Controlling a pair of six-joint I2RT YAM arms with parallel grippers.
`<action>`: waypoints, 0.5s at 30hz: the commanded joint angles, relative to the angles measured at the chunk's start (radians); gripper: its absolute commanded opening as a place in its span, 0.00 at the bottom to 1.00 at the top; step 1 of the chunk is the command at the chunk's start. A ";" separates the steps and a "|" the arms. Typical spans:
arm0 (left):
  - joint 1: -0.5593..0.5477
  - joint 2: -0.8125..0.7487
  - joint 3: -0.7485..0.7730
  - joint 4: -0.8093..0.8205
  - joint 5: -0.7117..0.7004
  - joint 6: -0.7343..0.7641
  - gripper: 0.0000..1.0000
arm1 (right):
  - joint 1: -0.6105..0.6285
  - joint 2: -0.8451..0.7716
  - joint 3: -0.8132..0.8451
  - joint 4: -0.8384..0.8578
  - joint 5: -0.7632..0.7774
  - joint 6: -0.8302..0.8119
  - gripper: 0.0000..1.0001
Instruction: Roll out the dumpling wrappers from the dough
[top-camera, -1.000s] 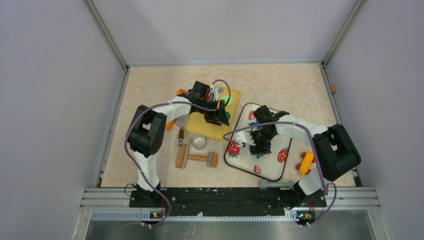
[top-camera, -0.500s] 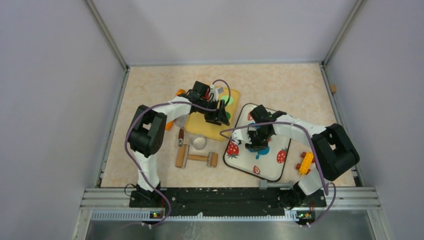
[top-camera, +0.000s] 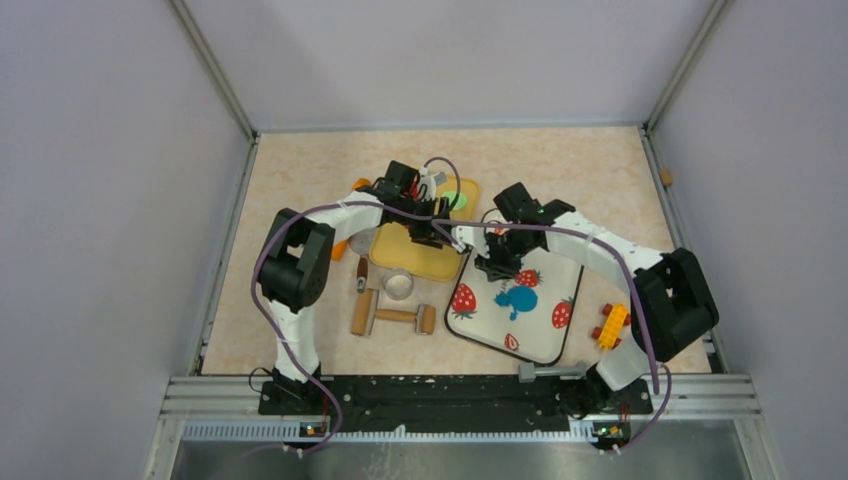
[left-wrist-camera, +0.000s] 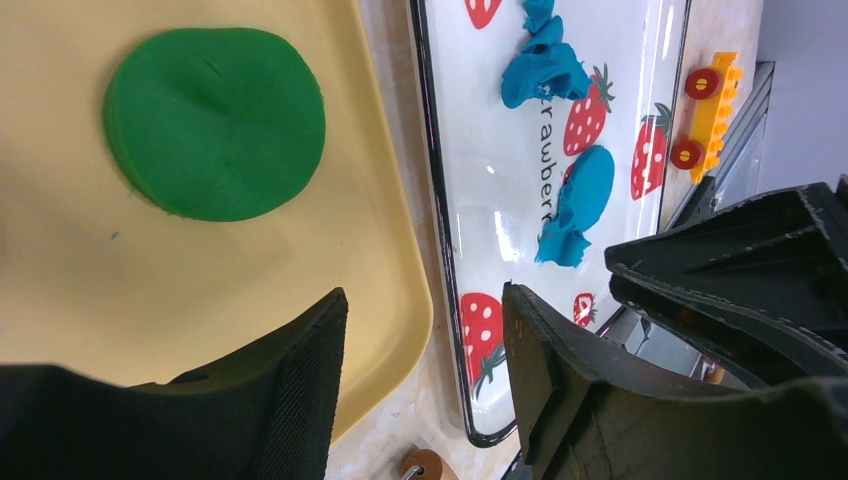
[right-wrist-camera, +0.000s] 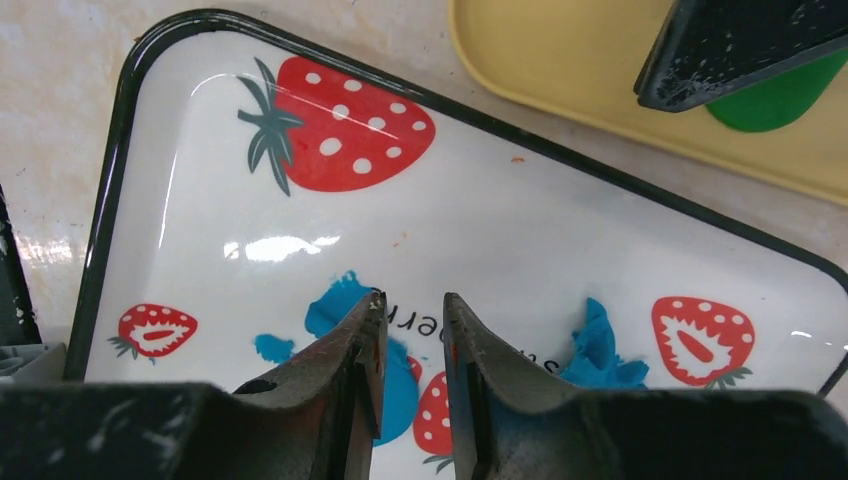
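Note:
The blue dough lies on the strawberry tray (top-camera: 560, 340) as a ragged lump (left-wrist-camera: 545, 70) and a flat roundish piece, the wrapper (left-wrist-camera: 585, 190), with a ragged scrap (left-wrist-camera: 558, 247) at its end. In the top view the blue clay (top-camera: 518, 300) lies just near of my right gripper (top-camera: 497, 262). In the right wrist view, my right gripper (right-wrist-camera: 410, 320) hovers above the tray with its jaws a narrow gap apart and nothing between them. Blue clay (right-wrist-camera: 335, 300) shows beside the fingertips. My left gripper (left-wrist-camera: 420, 335) is open and empty over the yellow tray's (left-wrist-camera: 390, 240) corner, near the green disc (left-wrist-camera: 215, 120).
A wooden rolling pin (top-camera: 397, 316), a second wooden roller (top-camera: 358, 312) and a metal ring cutter (top-camera: 398, 285) lie in front of the yellow tray (top-camera: 420, 262). A yellow toy brick (top-camera: 612, 325) lies right of the strawberry tray. The two grippers are close together.
My right gripper has moved from over the blue dough toward the tray's far left part, uncovering the dough. The left gripper has shifted only slightly.

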 joint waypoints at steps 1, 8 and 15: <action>0.013 -0.008 0.036 0.029 0.011 -0.006 0.61 | 0.001 -0.008 0.051 -0.033 -0.041 0.046 0.36; 0.019 -0.015 0.030 0.029 0.010 -0.001 0.61 | 0.011 -0.074 -0.083 -0.045 0.023 -0.095 0.63; 0.020 -0.022 0.023 0.032 0.011 0.000 0.62 | 0.036 -0.114 -0.197 0.069 0.110 -0.118 0.66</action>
